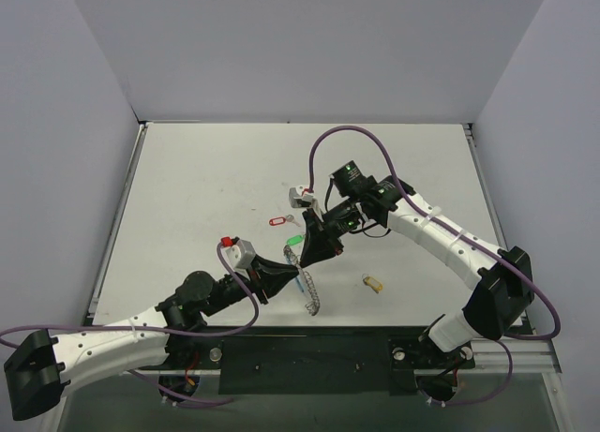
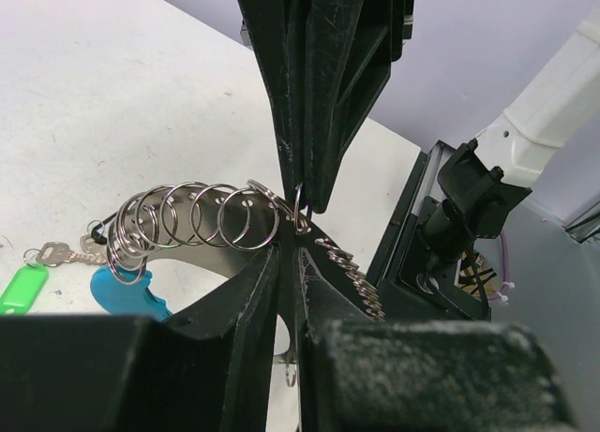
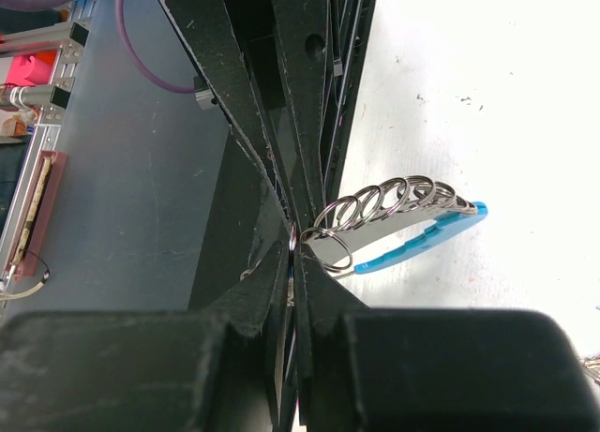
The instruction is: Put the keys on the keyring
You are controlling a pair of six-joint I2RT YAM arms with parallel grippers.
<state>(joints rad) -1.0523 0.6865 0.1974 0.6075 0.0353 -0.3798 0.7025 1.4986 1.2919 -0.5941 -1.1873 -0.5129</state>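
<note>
L grip (image 2: 291, 259) is pinched nearly closed on the ring (image 2: 202, 216), holding the coiled wire partway along and lifting that end off the table (image 1: 187, 188). The blue bit (image 2: 127, 291) rests low on the far side. I guess that's to keep the coil steady and its turns in reach for threading. R grip (image 2: 305, 196) comes in from opposite, tip to tip w/ L. Its jaws are fully closed on a wire loop (image 2: 298, 212) right at the coil. Can't tell if that loop is a key's own eyelet or one turn of the ring, and no tag is visible under it. The two grips meet at one spot, prob so one braces while the other works the loop onto the wire. Green key (image 2: 23, 287) lies flat just beside the blue bit. Red key (image 1: 278, 220) is a bit further up the table. Yellow key (image 1: 373, 283) sits apart, R of the ring. None of those 3 is on the ring. Black tag shows partly behind the coil, by the green key.
</note>
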